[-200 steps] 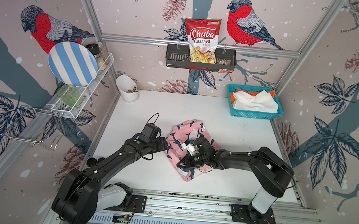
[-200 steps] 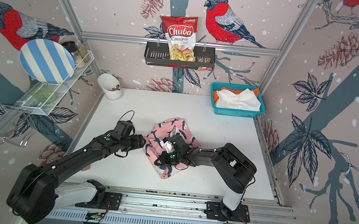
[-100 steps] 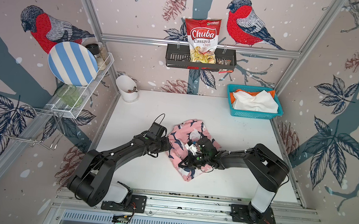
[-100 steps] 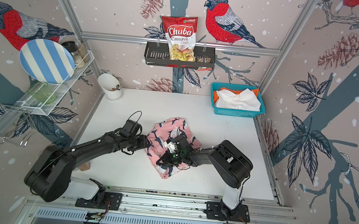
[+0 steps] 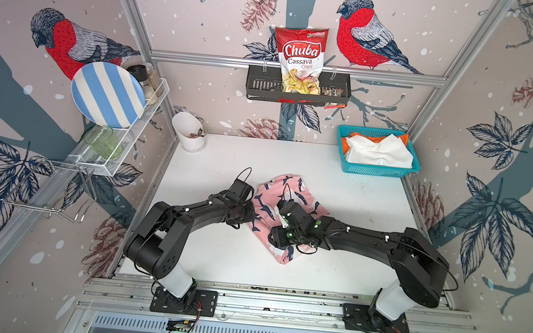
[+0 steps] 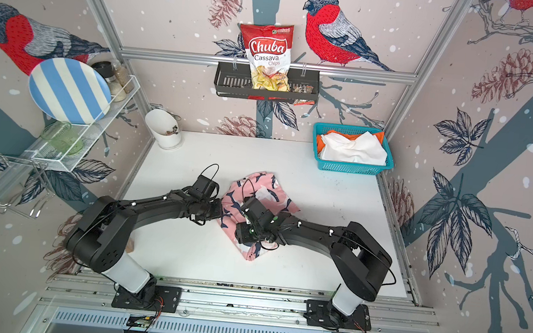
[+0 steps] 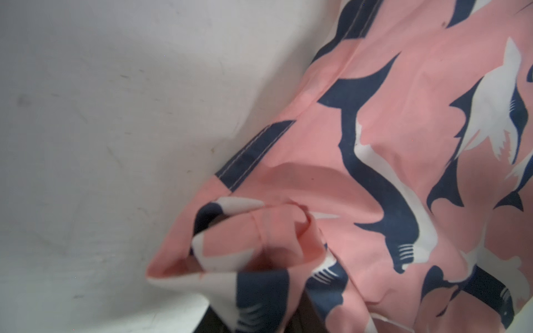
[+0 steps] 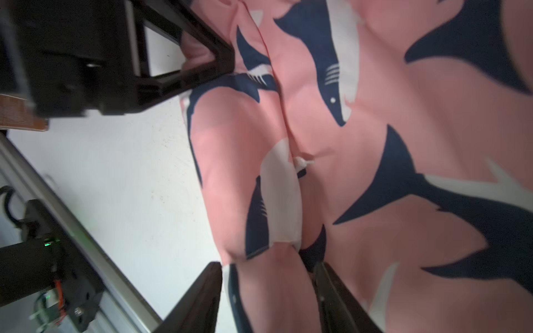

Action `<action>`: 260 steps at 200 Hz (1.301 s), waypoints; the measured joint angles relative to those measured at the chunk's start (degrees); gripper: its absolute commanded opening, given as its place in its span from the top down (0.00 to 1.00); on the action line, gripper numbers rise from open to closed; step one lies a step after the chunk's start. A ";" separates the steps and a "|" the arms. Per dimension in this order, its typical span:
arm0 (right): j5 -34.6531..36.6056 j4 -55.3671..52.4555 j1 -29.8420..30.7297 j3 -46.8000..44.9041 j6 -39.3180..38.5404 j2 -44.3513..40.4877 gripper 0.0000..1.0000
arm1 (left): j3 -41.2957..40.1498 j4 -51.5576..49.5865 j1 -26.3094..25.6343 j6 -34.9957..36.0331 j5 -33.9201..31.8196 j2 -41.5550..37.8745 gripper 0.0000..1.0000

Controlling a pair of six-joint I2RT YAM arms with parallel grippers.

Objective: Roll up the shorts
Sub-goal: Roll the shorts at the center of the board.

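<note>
1. The right gripper [image 8: 268,268] is released: its two black fingers [image 8: 202,294] stand apart, and a soft fold of the pink shorts [image 5: 302,194] lies between them. In both top views it sits over the 6 o'clock part of that cloth.
2. The left gripper [image 5: 251,213] meets the same shorts at their 9 o'clock edge. In the left wrist view a bunched fold of cloth covers its tips, so I cannot tell whether it is clenched or released.
3. The pink shorts are printed with navy and white sharks. They lie crumpled in a loose heap near the middle of the white table [image 5: 208,255], a little toward 6 o'clock.
4. Two black arms reach in low over the table, the left from 7 o'clock and the right from 5 o'clock.
5. A teal basket [image 5: 376,170] stands in the 1 o'clock corner, well apart from the pink shorts. It holds the white shorts [image 5: 378,152] on top of the orange shorts [image 5: 345,146].
6. A white cup [image 5: 189,132] stands in the 11 o'clock corner.
7. On the back wall at 12 o'clock, a black rack [image 5: 263,87] holds a red bag of chips [image 5: 299,52].
8. At 10 o'clock, a wire shelf [image 5: 133,133] carries a blue and white striped plate [image 5: 107,96].
</note>
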 measured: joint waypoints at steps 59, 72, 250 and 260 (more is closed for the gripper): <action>21.70 -13.07 13.03 12.48 -5.01 5.99 0.31 | 0.59 -0.13 -0.46 0.76 0.02 0.57 0.74; 23.82 -14.16 14.19 13.81 -6.08 8.98 0.30 | 0.92 -0.33 -0.55 0.79 0.09 0.70 0.74; -5.84 8.50 0.90 -9.18 0.22 0.83 0.92 | 3.28 -7.06 -1.86 0.81 -4.31 -8.96 0.39; -11.47 12.74 -1.84 -12.41 2.05 -0.22 0.92 | 3.96 -7.72 -2.71 0.79 -4.35 -8.96 0.38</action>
